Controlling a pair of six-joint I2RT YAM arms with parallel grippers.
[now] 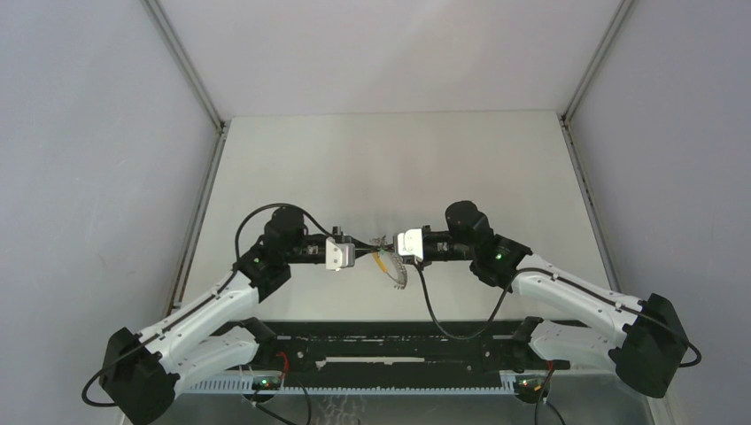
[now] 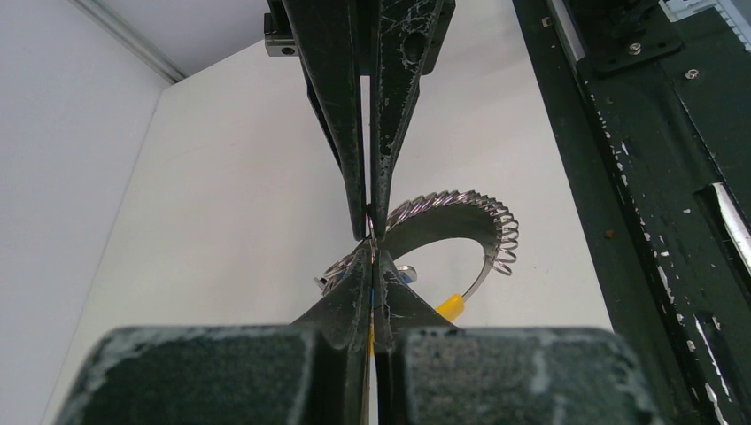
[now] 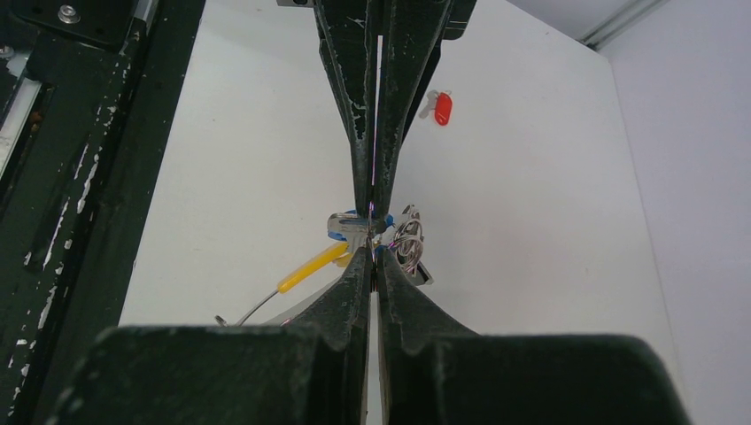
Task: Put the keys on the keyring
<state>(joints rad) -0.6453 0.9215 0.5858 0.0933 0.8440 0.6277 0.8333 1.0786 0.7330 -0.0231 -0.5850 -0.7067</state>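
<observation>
Above the middle of the table my left gripper (image 1: 370, 251) and right gripper (image 1: 386, 246) meet tip to tip, both shut. The keyring (image 2: 460, 205) hangs at that joint, its silvery chain arching down to a yellow tab (image 2: 450, 306). The tab (image 3: 310, 268) and the ring's coils (image 3: 409, 241) also show in the right wrist view. The blue-headed key (image 3: 350, 226) sticks out sideways beside the left fingertips. Blue shows in the left jaws' gap, so that gripper (image 2: 372, 252) seems to pinch its head. The right gripper (image 3: 374, 250) pinches thin ring wire. The red-headed key (image 3: 440, 107) lies alone on the table.
The black base rail (image 1: 398, 354) runs along the near edge of the table (image 1: 398, 159). Grey walls close in the left, right and back sides. Cables loop from both arms.
</observation>
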